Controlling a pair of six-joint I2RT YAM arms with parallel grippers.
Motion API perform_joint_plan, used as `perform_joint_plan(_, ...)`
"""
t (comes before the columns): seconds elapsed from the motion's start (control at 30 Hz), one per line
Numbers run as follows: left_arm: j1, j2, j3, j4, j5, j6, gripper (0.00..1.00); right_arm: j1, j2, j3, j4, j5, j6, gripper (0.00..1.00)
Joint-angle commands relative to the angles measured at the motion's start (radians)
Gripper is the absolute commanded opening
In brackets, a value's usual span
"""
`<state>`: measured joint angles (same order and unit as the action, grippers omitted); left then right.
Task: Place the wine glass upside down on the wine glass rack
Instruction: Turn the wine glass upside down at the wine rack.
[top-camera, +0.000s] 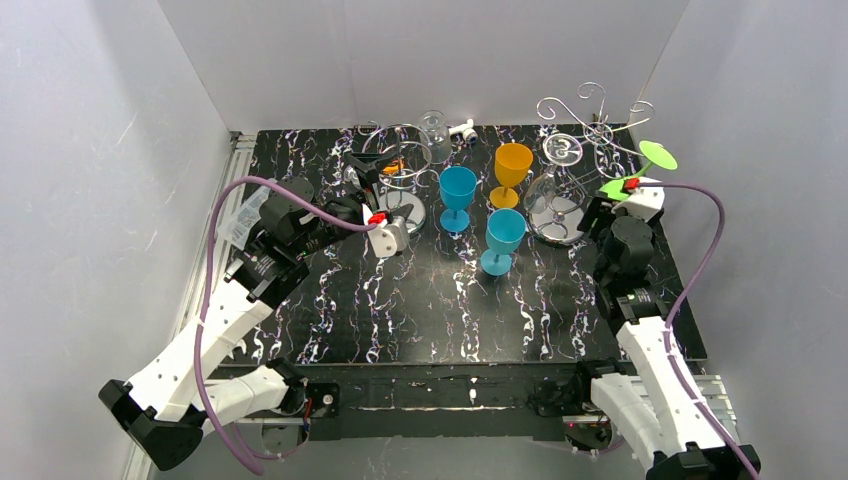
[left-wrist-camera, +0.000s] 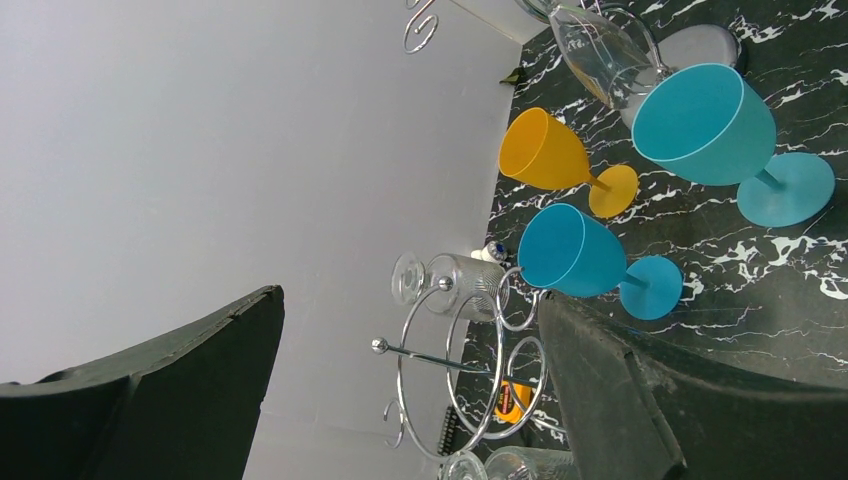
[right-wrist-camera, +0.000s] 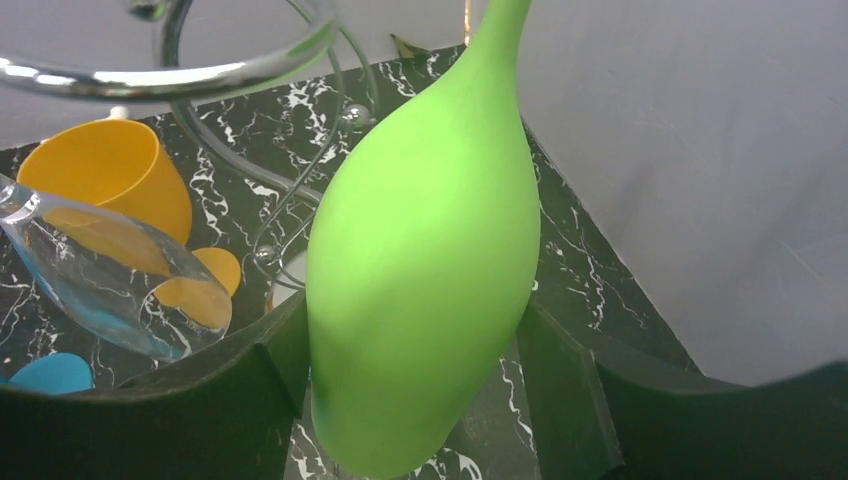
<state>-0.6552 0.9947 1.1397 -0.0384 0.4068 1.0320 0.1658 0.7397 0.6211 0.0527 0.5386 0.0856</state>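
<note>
Plain white walls are enclosing a black, white-veined marble-patterned tabletop, and soft even light is falling across it.

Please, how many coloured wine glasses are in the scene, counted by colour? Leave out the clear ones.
Blue glasses: 2
Orange glass: 1
Green glass: 1
Total: 4
</note>
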Motion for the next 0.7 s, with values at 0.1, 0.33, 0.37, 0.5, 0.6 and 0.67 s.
perform_joint_plan(0.1,0.006,-0.011,-0.014,0.03,0.02,-0.005,0.98,0.001,0.005,-0.052,0.153,-0.084,-0.121,0.35)
perform_joint_plan(0.33,0.006,-0.032,-0.053,0.08,0.024,-0.018,0.98,0.001,0.048,-0.059,0.217,-0.157,-0.193,0.35)
perform_joint_plan(0.37,0.006,-0.035,-0.057,0.083,0.022,-0.02,0.98,0.001,0.053,-0.06,0.227,-0.168,-0.204,0.35)
perform_joint_plan(0.5,0.007,-0.044,-0.071,0.091,0.021,-0.03,0.98,0.0,0.062,-0.065,0.266,-0.205,-0.241,0.32)
perform_joint_plan(0.6,0.006,-0.053,-0.085,0.094,0.031,-0.043,0.98,0.0,0.073,-0.057,0.28,-0.245,-0.271,0.29)
perform_joint_plan(0.67,0.006,-0.059,-0.094,0.097,0.039,-0.05,0.98,0.0,0.078,-0.046,0.284,-0.266,-0.29,0.28)
